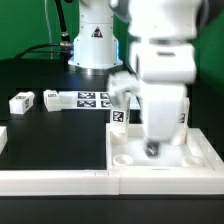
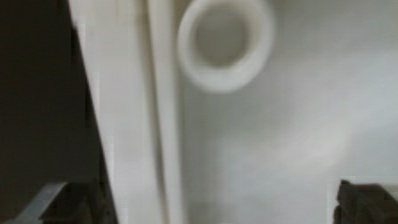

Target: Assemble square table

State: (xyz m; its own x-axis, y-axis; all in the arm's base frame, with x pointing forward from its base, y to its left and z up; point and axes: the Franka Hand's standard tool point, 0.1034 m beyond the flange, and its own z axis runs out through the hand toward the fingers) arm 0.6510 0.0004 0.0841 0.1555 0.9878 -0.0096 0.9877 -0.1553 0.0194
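The square table's tabletop (image 1: 190, 150) is a white tray with a raised rim, lying at the exterior view's lower right. My gripper (image 1: 152, 148) hangs straight down over its near-left part, jaws open. In the wrist view the two dark fingertips (image 2: 54, 200) stand far apart, and the gripper (image 2: 210, 205) straddles the tabletop's rim (image 2: 128, 120) without holding it. A round corner socket (image 2: 222, 45) shows just inside that rim. Two short tagged legs (image 1: 22, 102) (image 1: 52, 98) lie on the black table at the left. Another tagged white piece (image 1: 119, 115) stands by the tabletop's far-left corner.
The marker board (image 1: 90, 99) lies flat to the right of the legs. A long white border rail (image 1: 60, 180) runs along the front, and a piece of another (image 1: 3, 135) shows at the left edge. The arm's base (image 1: 95, 40) stands at the back.
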